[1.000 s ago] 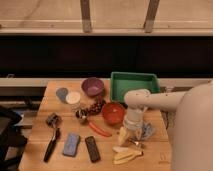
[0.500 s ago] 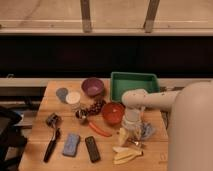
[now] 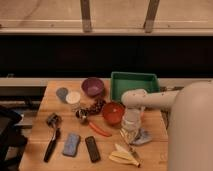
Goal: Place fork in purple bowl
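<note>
The purple bowl stands at the back of the wooden table, left of the green bin. My gripper hangs from the white arm that reaches in from the right. It points down at the table, just right of the red-orange bowl. A thin silvery piece that looks like the fork lies on the table directly below the gripper, partly hidden by it. I cannot tell whether the gripper touches it.
The green rectangular bin stands behind the arm. An orange carrot, a yellow banana, a blue-grey cloth, a black block, a blue sponge, a black-handled tool, dark grapes and a white cup lie around.
The gripper has shifted slightly left and down toward the table beside the red-orange bowl. The banana and the blue-grey cloth on the table have moved.
</note>
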Robot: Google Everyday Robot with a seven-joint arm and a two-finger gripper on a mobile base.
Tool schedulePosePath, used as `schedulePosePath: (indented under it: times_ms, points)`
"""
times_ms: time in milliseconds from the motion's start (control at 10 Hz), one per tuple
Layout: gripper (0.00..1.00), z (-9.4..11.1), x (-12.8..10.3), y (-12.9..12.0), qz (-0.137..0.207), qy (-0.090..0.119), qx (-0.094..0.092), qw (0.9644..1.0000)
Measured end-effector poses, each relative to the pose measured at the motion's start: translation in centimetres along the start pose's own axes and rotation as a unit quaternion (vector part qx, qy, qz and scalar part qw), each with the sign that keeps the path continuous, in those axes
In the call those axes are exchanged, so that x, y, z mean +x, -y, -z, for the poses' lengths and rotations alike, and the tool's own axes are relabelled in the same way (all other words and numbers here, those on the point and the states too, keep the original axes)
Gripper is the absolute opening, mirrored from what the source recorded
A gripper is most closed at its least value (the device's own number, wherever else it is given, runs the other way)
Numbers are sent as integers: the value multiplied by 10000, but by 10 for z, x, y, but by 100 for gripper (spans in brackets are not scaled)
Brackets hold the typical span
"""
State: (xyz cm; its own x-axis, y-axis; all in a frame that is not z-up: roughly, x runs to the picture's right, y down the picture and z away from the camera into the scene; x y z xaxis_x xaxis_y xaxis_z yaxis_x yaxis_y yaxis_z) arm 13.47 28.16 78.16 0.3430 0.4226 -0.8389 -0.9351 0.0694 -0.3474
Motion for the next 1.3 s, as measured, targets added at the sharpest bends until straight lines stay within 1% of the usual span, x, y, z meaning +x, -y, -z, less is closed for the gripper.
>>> schedulePosePath:
  times_ms: [100,200,500,600,700,800,900,1100,1200,1300]
  points:
    - [0,-5,-1,-2,-33,-88,99,9999]
    - [0,-10,-2,-4,-2,-122,181,9998]
    - [0,-7,-3,-5,-18,-105,162,9998]
    - [0,-6,-3,-5,-76,-67,300,9995]
    - [0,-3,-4,-5,-134,-5,497,9987]
    - [0,5,-5,-9,-181,107,573,9981]
    - [0,13,-3,-5,-252,215,602,9976]
    - [0,45,-3,-2,-419,624,493,9959]
    - [0,59,-2,2,-485,804,435,9946]
    - [0,76,-3,9,-564,1027,363,9925]
